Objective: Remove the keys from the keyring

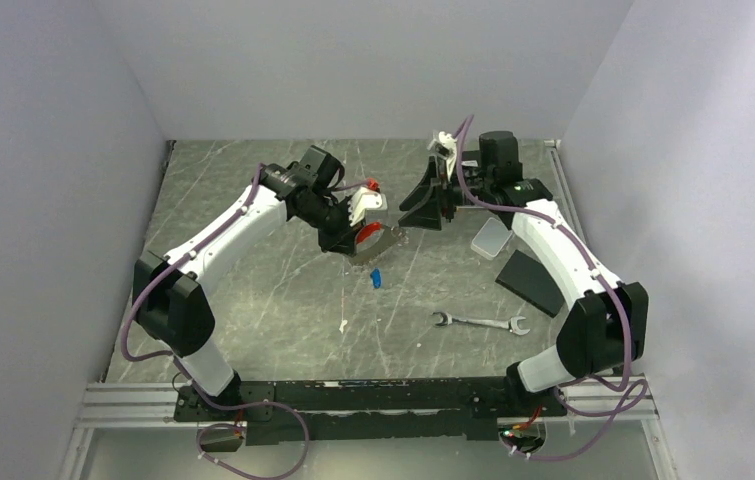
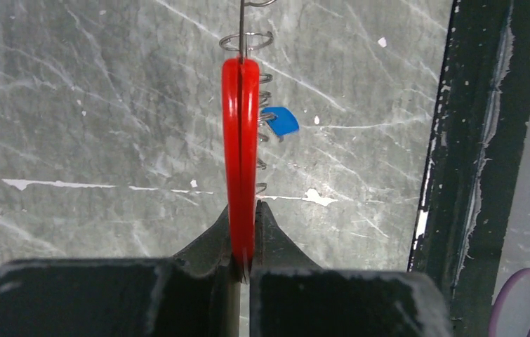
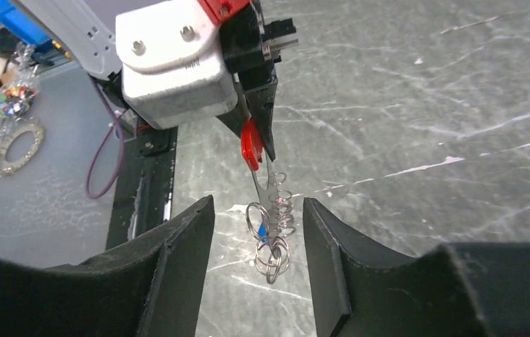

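Note:
My left gripper (image 2: 243, 210) is shut on the red tag (image 2: 241, 140) of the keyring (image 3: 270, 242) and holds it up above the table. Below the tag hang a flat silvery strip, a wire coil and several linked rings (image 3: 274, 254). In the right wrist view my right gripper (image 3: 258, 203) is open, a finger on each side of the hanging rings, touching none of them. A blue-headed key (image 1: 376, 277) hangs from the keyring's rings, above the table, and also shows in the left wrist view (image 2: 284, 121).
A silver wrench (image 1: 480, 322) lies on the table at the front right. A white box (image 1: 491, 238) and a black slab (image 1: 531, 282) sit under the right arm. A tiny pale piece (image 1: 343, 325) lies left of the wrench, too small to identify.

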